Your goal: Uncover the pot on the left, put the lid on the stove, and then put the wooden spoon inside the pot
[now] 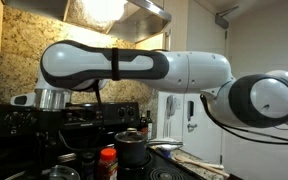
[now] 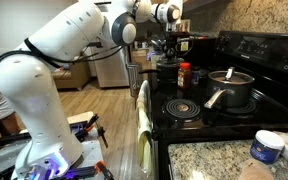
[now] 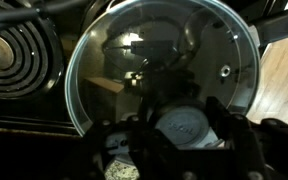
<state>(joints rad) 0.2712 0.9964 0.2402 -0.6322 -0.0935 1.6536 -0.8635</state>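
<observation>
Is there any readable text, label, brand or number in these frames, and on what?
No text can be read anywhere.
stove: back panel markings too small and blurred.
red bottle: label blurred.
white tub: print illegible.
lid: marking on the knob too faint.

Your black coil-burner kitchen stove (image 2: 209,120) carries a dark grey lidded pot (image 2: 229,88) on one burner, a red-capped bottle (image 2: 184,75) standing near it, and a dark grey open pot (image 2: 167,68) farther along.
</observation>
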